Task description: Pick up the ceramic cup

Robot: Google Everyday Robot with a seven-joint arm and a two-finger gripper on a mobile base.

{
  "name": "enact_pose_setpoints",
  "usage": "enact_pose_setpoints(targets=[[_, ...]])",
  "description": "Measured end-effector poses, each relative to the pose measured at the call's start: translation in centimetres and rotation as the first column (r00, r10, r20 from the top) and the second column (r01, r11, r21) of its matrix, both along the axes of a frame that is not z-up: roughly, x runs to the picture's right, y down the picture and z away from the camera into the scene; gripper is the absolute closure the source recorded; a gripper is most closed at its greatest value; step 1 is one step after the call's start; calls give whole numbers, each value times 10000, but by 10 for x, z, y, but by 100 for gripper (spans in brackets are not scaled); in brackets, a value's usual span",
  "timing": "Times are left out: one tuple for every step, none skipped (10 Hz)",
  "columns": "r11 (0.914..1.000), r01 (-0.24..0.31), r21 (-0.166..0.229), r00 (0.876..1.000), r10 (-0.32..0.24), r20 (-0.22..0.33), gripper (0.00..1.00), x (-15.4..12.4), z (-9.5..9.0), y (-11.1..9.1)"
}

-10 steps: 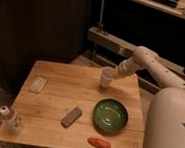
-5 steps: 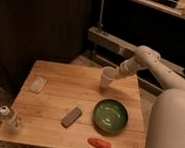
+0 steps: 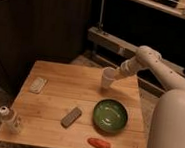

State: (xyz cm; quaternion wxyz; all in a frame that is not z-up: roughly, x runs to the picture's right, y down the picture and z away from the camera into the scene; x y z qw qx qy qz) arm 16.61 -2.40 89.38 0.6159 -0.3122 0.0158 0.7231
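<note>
From the camera view, my gripper point(image 3: 112, 76) is at the far right part of the wooden worktop point(image 3: 58, 97), at the end of my white arm point(image 3: 147, 62), which reaches in from the right. The ceramic cup point(image 3: 107, 79) is upright right at my gripper, over the far edge area of the worktop; I cannot tell whether it rests on the wood or is raised. My fingers are nearly closed.

Nearer the camera, just in front of the cup, sits the green bowl point(image 3: 110, 115). A red-orange object point(image 3: 99, 143) lies near the front edge, beside the bowl. A grey bar point(image 3: 71, 117) lies mid-worktop, a pale flat packet point(image 3: 38, 85) at the left, and a clear plastic bottle point(image 3: 10, 120) with a white cap stands at the front left corner.
</note>
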Motion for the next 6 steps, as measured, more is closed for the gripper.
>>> enact_pose_setpoints(targets=[[10000,32,7,10000,-32,70,86,-5,-1,-1],[10000,40,6,10000,-40,91,86,-5,-7,0],[10000,2,45,10000,-2,5,86,2,-7,-1],[10000,24,21,10000,-24,39,86,-1,-6,0],[10000,54,10,9999,-54,132,86,-6,-9,1],[9999,-5,110,10000,4,69,86,1,-15,-3]])
